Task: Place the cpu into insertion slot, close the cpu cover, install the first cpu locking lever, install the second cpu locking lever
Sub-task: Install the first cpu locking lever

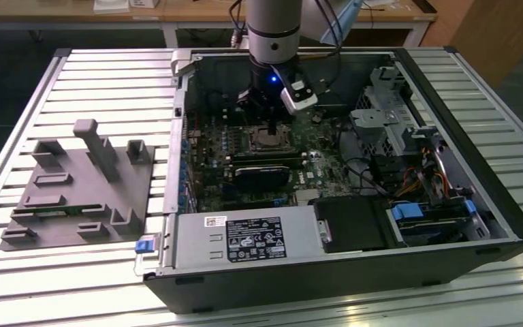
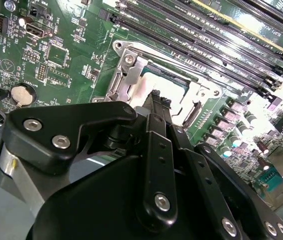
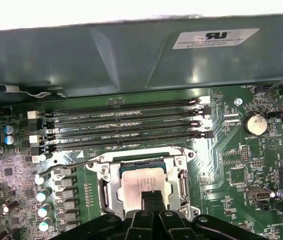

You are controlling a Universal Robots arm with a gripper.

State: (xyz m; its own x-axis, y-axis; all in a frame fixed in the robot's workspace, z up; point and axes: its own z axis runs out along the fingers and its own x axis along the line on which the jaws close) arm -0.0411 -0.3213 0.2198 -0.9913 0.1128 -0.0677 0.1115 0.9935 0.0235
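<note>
One gripper [image 3: 151,194]: fingers closed together, tips at the cpu [image 3: 136,180].
Insertion slot [image 3: 102,189]: cpu is seen lying flat inside.
Care: pressure is best kept vertical, light.

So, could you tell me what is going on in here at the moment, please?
A robot arm is working inside an open computer case on the green motherboard. The cpu lies flat in the insertion slot, with the silvery cpu cover framing it. The pincer is shut and poised right over the chip's near edge. A thin locking lever runs beside the socket; whether it is latched cannot be told.
</note>
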